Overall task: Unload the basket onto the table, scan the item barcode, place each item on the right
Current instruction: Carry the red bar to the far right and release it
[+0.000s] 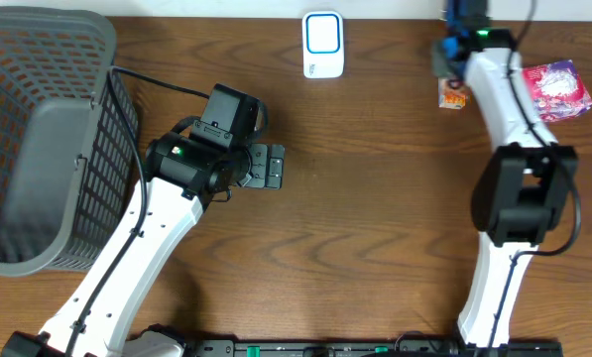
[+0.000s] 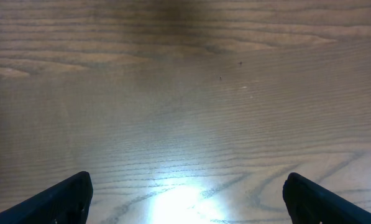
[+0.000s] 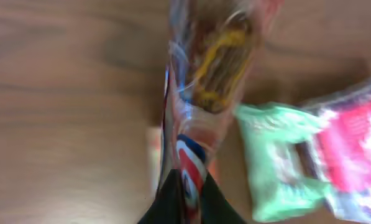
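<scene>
Right gripper [image 3: 188, 190] pinches a snack packet [image 3: 211, 74], a grip unseen overhead.

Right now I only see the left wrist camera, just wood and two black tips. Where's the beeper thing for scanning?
Observer: The white scanner stands at the table's far edge, ahead of your left hand and a bit to its right.
Operator: Is the other hand holding something to scan?
Observer: Yes. The right hand pinches a printed snack packet at the far right of the table, near a pink packet lying there.
</scene>
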`<state>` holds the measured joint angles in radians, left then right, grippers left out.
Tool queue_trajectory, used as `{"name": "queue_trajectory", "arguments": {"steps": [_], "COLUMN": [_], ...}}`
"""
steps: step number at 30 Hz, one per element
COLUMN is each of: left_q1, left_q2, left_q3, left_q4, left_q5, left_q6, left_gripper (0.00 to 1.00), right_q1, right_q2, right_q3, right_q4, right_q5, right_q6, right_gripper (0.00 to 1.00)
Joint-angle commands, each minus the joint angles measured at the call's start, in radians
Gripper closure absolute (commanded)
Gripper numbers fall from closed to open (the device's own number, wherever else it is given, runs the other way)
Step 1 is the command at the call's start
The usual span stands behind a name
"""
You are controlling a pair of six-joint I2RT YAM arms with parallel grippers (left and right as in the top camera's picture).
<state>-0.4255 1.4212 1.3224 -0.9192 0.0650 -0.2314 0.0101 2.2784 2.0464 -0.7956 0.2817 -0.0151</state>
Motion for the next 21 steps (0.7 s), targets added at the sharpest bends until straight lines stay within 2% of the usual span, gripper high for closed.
{"name": "queue_trajectory", "arguments": {"steps": [1, 4, 9, 11, 19, 21], "left_q1": [0.004, 0.004, 0.004, 0.004, 0.004, 0.004], "left_q2": [0.003, 0.003, 0.003, 0.003, 0.003, 0.003], "left_q3": [0.004, 0.004, 0.004, 0.004, 0.004, 0.004], "left_q4": [-0.004, -0.004, -0.004, -0.004, -0.004, -0.004], "left_q5": [-0.002, -0.002, -0.002, -0.002, -0.002, -0.002], "left_q6": [0.002, 0.002, 0.002, 0.002, 0.002, 0.002], "left_gripper": [0.02, 0.02, 0.02, 0.02, 0.02, 0.02], "right_q1": [-0.058, -0.088, -0.093, -0.089, -0.058, -0.045], "right_q2": [-0.026, -0.026, -0.029, -0.042, -0.22, -0.281], "right_q3": [0.0, -0.003, -0.003, -0.003, -0.003, -0.003], "right_q4": [-0.032, -0.059, -0.087, -0.1, -0.229, -0.265], "right_q5": [-0.053, -0.086, -0.085, -0.085, -0.098, -0.142], "right_q6": [-0.043, -0.043, -0.037, -0.012, 0.199, 0.205], "right_gripper": [0.69, 0.48, 0.38, 0.17, 0.11, 0.04]}}
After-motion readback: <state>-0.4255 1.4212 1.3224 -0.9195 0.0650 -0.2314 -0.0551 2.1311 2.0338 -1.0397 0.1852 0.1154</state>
